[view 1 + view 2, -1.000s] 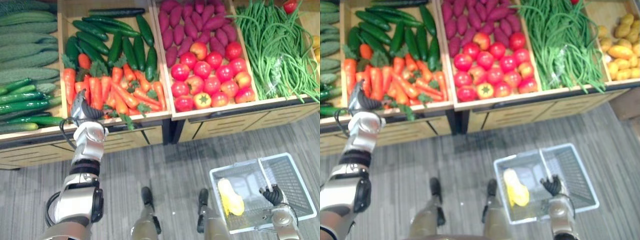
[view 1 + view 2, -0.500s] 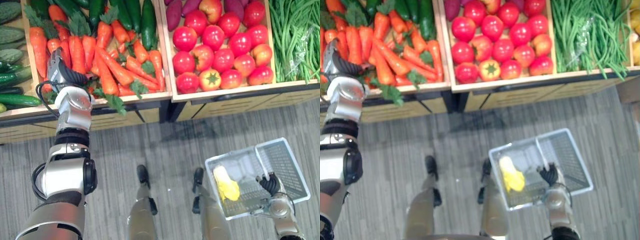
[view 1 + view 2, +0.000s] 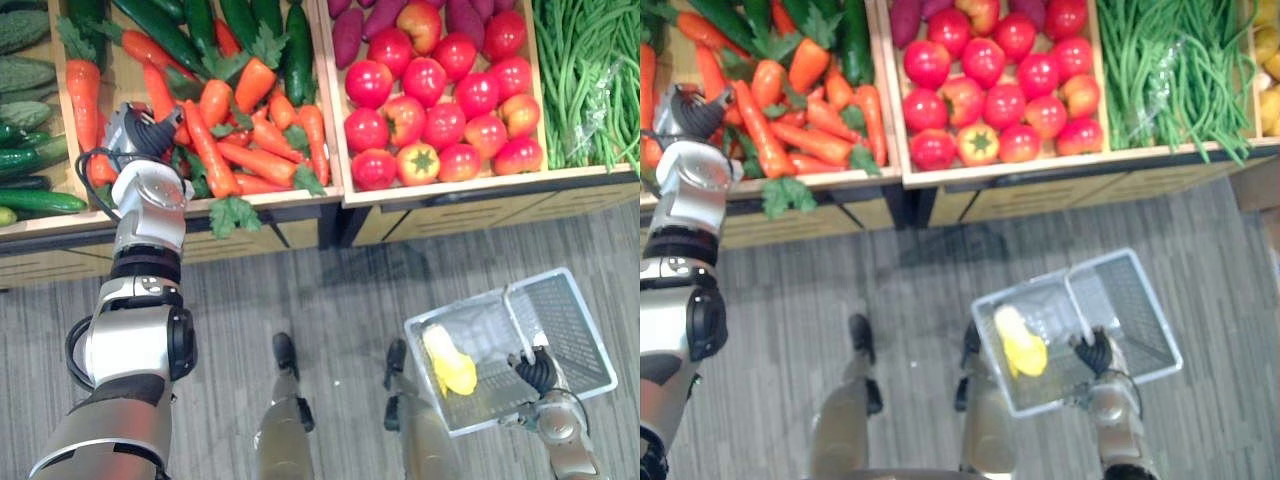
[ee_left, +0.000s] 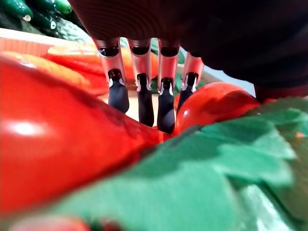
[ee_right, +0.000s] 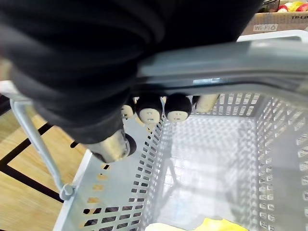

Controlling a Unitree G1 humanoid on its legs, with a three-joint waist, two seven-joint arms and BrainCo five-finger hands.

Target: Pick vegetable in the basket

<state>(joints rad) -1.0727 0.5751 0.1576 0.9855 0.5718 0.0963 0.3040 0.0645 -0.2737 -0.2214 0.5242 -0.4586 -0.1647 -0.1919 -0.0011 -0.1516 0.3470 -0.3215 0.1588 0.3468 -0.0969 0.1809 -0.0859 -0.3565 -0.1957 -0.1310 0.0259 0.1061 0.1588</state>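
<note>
A yellow item [image 3: 447, 365] is already held in the basket [image 3: 575, 330], its handle [image 5: 216, 60] gripped by the curled right robot hand [image 3: 537, 368], while the carrots [image 3: 250, 160] in their crate [image 3: 295, 199] are only touched by the half-curled left robot hand [image 3: 140, 135], none lifted yet.

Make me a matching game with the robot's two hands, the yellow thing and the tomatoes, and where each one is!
1 left hand
2 right hand
3 yellow thing
4 tomatoes

A inside the basket
B curled round the basket handle
C beside the green beans
D on the carrots

Pairs: 1-D, 2-B, 3-A, 4-C
</note>
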